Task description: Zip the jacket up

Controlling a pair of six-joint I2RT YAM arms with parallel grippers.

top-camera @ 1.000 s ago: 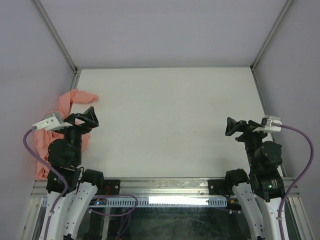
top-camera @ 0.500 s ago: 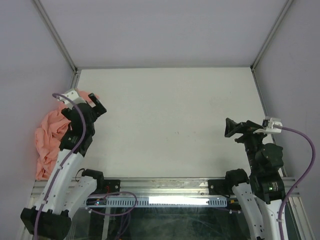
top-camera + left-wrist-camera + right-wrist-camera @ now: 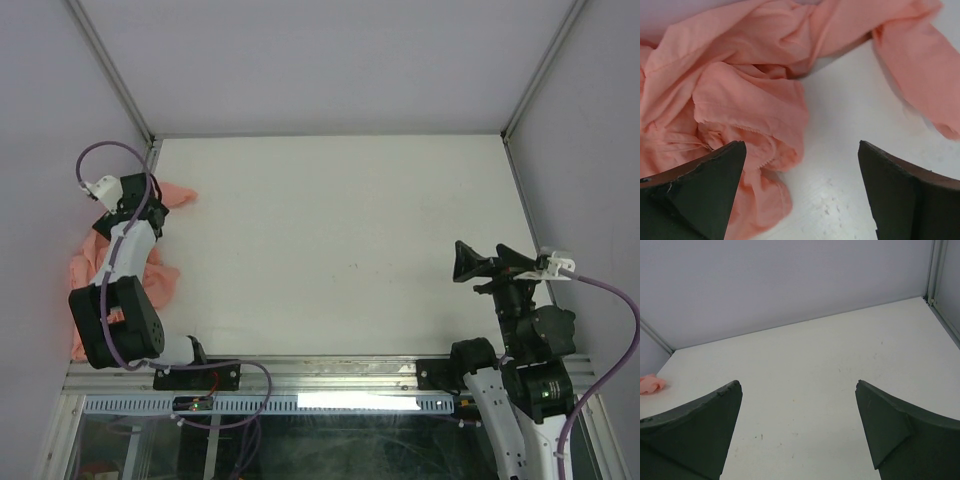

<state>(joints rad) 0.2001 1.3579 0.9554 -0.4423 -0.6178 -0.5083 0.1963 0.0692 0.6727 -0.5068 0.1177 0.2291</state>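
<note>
The left gripper spreads wide above the crumpled jacket, whose frayed edge lies between the jaws. The right gripper, equally wide, faces the white table.

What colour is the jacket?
The jacket is plain salmon pink; the left wrist view shows it best.

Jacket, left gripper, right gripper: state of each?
jacket: crumpled in a heap at the left edge of the table, not spread out, zip not visible.
left gripper: open, over the heap, gripping nothing.
right gripper: open, empty, away from the jacket.
</note>
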